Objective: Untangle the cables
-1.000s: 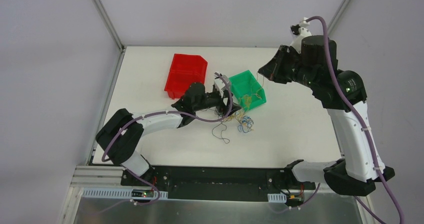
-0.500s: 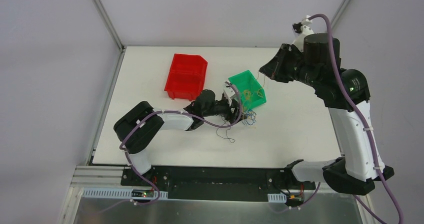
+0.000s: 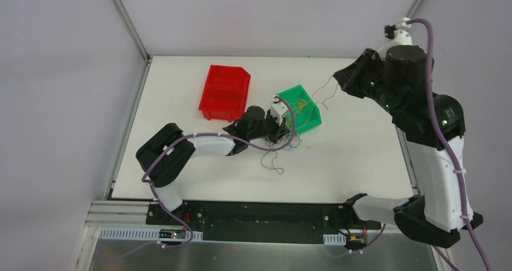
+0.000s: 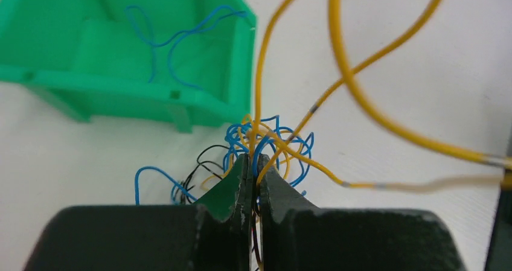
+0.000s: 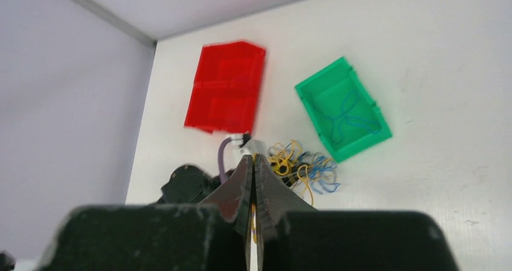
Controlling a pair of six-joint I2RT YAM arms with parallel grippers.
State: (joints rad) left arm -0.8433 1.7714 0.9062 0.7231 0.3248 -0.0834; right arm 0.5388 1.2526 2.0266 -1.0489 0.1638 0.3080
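Cables (image 3: 285,145): a small loopy clump of hair-thin yellow, blue and dark grey wires. It lies on the white bench (image 3: 362,162) just off the near corner of the green plastic open bin (image 3: 309,124). It is close to the bin wall; contact cannot be judged.

Left gripper (image 3: 282,132): low over the bench, with its tips right at the near edge of the clump. In the left wrist view the gripper (image 4: 253,162) has its fingers pressed together. Yellow and blue loops of the cables (image 4: 268,143) bunch at the tips, and some strands are pinched between them.

Right gripper (image 3: 338,79): raised well above the bench, up and to the right of the green bin, well apart from the clump. In its own view the gripper (image 5: 252,162) is closed, with a thin yellow strand (image 5: 253,223) caught in the slit between the fingers. From above, a fine wire hangs from it toward the bin (too thin to trace fully).

From the left wrist, blurred yellow strands rise out of the clump toward the upper right.

One loose blue wire (image 4: 175,35) lies inside the green bin (image 4: 121,93). A dark wire (image 3: 273,162) trails on the bench near the clump.

Red plastic bin (image 3: 224,90): left of the green one, apart from it.
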